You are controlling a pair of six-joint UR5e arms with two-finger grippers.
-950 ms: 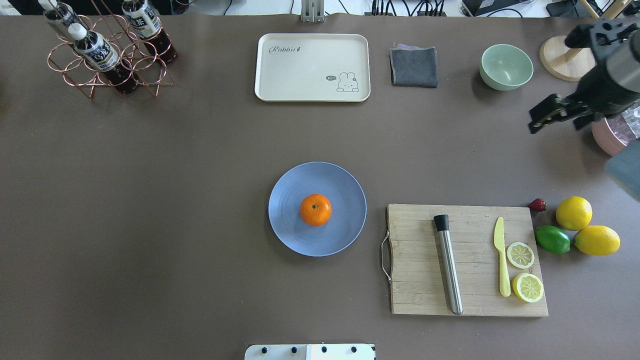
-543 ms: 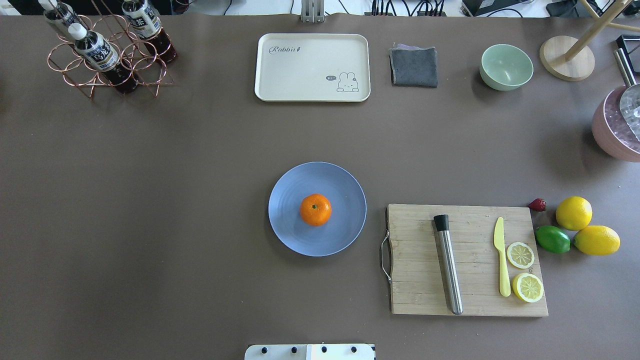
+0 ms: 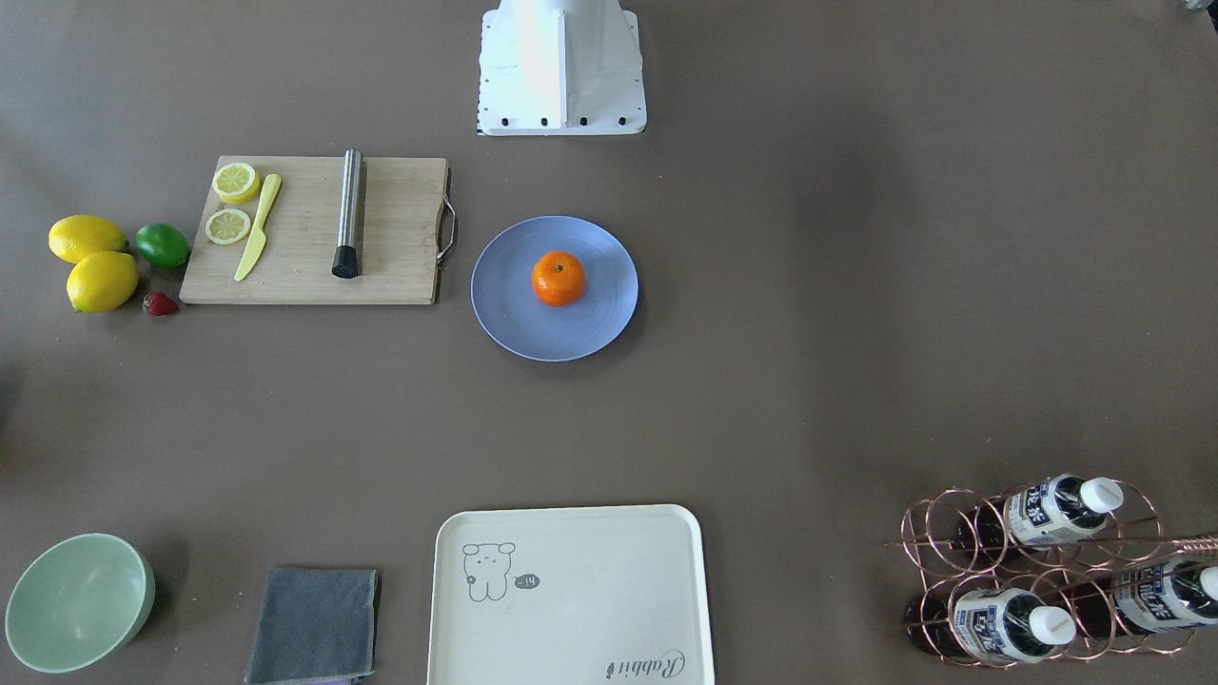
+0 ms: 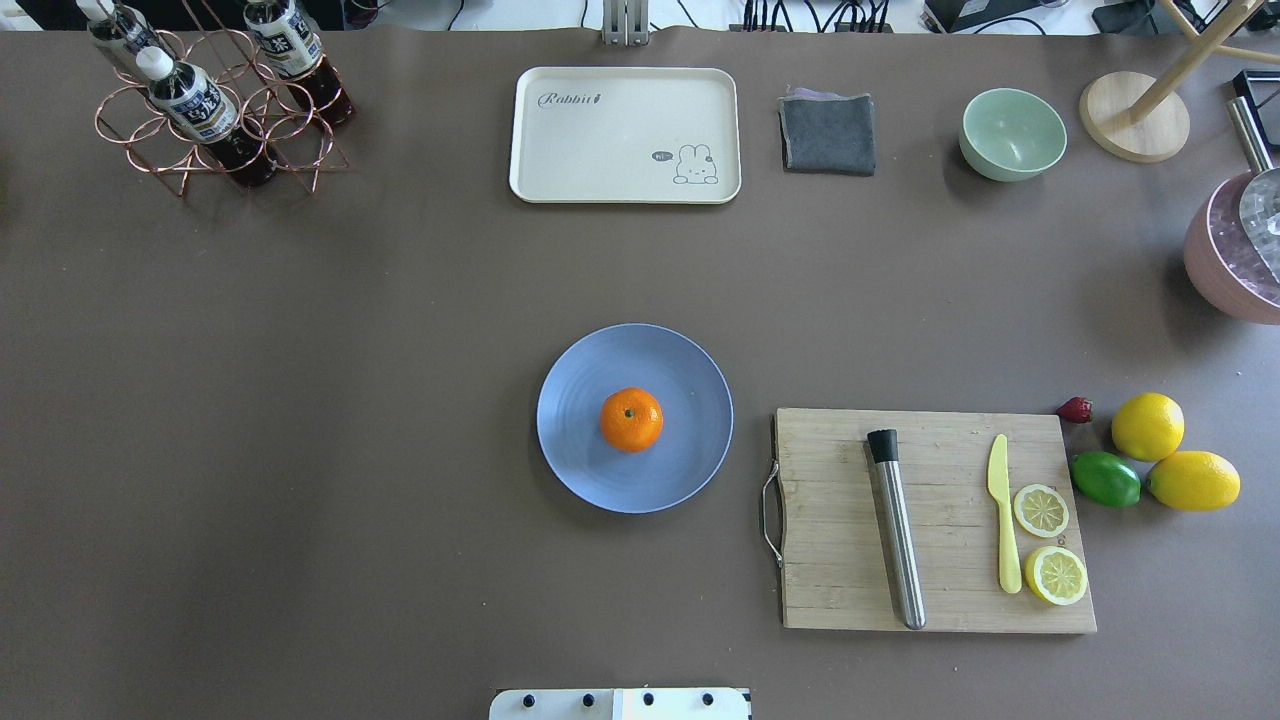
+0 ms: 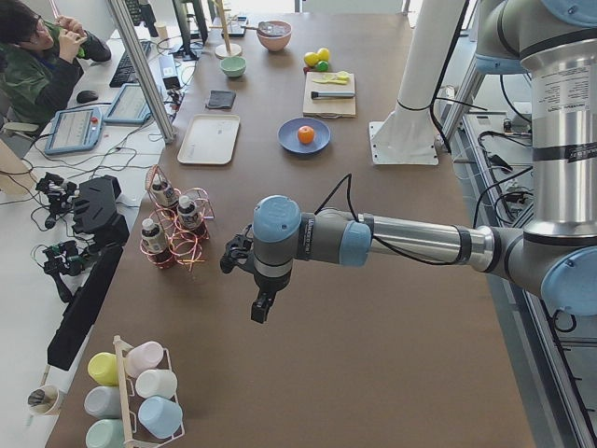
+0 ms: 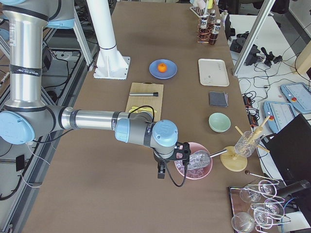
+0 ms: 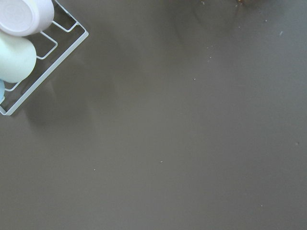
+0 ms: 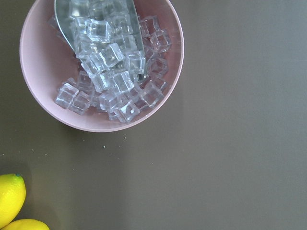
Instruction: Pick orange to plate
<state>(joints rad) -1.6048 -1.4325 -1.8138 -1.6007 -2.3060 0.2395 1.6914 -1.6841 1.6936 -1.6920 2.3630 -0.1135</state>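
The orange point(image 4: 631, 419) sits near the middle of the light-blue plate point(image 4: 585, 470), with nothing touching it; it also shows on the plate point(image 3: 514, 323) as the orange point(image 3: 559, 278) in the front-facing view. Neither arm appears in the overhead or front-facing views. In the exterior left view my left gripper point(image 5: 260, 308) hangs over bare table near the bottle rack, far from the plate. In the exterior right view my right gripper point(image 6: 161, 172) hovers beside the pink ice bowl. Both are open.
A wooden cutting board point(image 4: 840, 580) with a steel muddler, a yellow knife and lemon halves lies right of the plate. Lemons point(image 4: 1148, 426), a lime and a strawberry sit beyond it. The pink ice bowl point(image 8: 43, 105), green bowl point(image 4: 1012, 133), cream tray point(image 4: 600, 140) and bottle rack point(image 4: 200, 110) line the edges.
My right arm, seen at the overhead view's right edge a second ago, has withdrawn out of that view. The orange and plate have not moved.
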